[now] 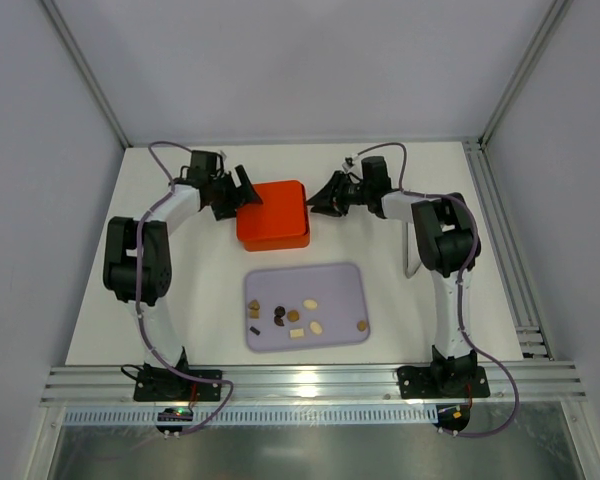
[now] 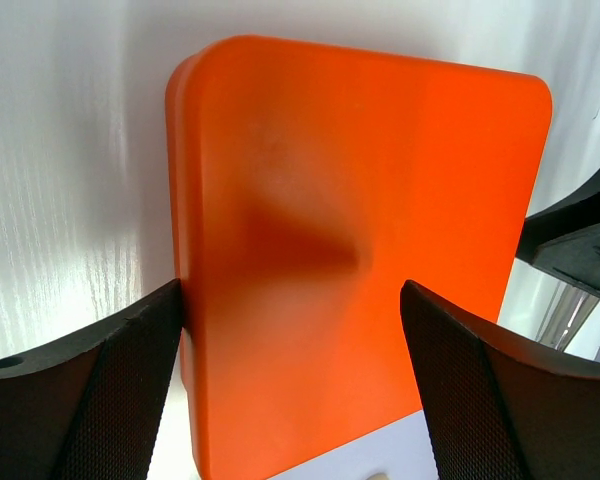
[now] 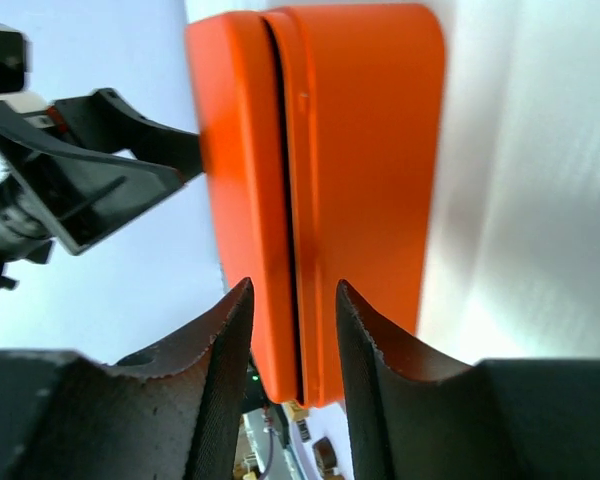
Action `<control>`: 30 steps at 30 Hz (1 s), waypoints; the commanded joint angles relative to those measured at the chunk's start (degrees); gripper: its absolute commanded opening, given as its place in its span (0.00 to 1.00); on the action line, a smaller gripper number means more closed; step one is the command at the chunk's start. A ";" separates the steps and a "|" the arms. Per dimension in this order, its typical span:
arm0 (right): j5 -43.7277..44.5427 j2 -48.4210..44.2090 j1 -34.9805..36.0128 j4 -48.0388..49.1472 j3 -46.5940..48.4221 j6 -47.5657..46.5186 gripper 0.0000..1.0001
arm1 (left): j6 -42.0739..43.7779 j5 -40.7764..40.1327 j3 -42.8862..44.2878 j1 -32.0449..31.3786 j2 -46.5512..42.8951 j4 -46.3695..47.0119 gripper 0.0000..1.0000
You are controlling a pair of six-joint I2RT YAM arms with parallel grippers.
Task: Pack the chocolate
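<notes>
Chocolate: small brown, tan and cream pieces scattered on a lavender tray on the near half of the bench. Closed orange box lies just behind the tray. Left end effector is at the box's left side, jaws wide apart. Right end effector is at its right side, jaws partly apart and straddling the lid seam. Whether they clamp it cannot be told.

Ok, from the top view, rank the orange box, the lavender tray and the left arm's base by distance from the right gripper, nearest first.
1. Orange box, right beside the right gripper.
2. Lavender tray, nearer the bases.
3. Left arm's base, near-left edge.
</notes>
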 commanded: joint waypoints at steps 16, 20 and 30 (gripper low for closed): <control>12.38 -7.86 2.25 -18.32 5.67 -15.34 0.59 | 3.17 -5.05 9.37 -2.76 3.69 -8.11 0.85; 14.23 -7.51 3.83 -20.96 7.69 -17.19 0.61 | 3.26 -5.67 10.60 -3.02 4.22 -9.16 0.85; 16.78 -5.75 6.12 -25.71 11.47 -20.01 0.62 | 4.40 -8.65 14.99 -4.17 6.85 -14.26 0.84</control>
